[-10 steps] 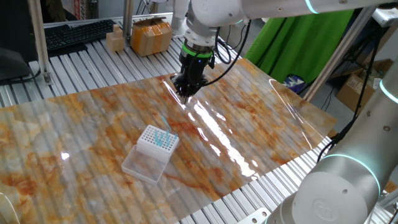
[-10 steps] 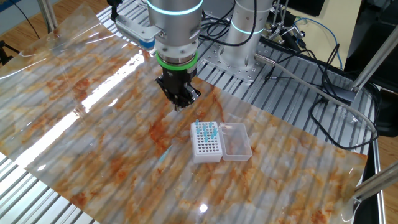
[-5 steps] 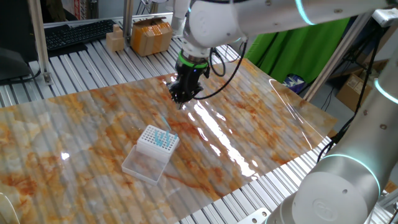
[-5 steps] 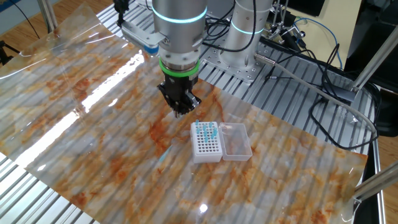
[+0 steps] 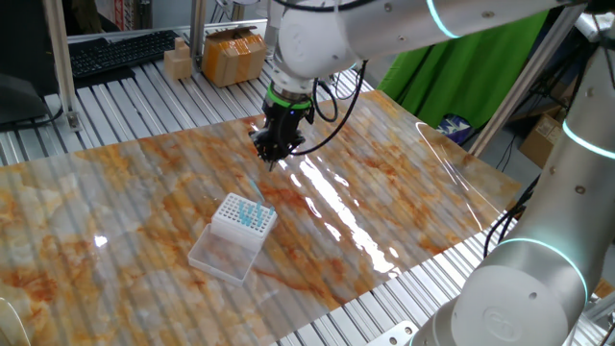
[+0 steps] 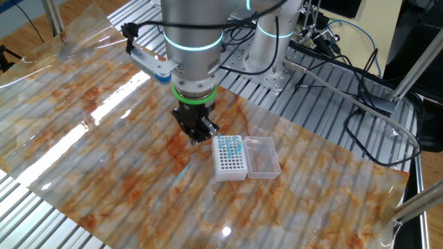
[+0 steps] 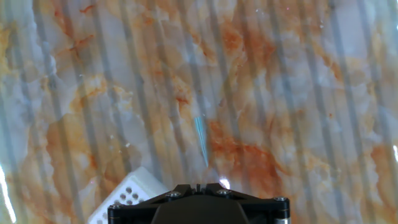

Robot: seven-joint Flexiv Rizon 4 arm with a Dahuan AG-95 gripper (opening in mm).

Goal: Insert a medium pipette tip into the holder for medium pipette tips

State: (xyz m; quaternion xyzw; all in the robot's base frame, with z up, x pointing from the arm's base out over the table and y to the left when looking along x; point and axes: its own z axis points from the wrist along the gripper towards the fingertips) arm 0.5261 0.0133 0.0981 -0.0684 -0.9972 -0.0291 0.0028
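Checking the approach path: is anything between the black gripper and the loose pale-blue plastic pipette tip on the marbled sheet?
Nothing visible does. The tip lies bare on the sheet below the shut gripper, apart from the white gridded holder.

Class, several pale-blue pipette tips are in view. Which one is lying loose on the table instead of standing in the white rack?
The lone tip flat on the marbled table below the gripper; the others stand upright in the rack.
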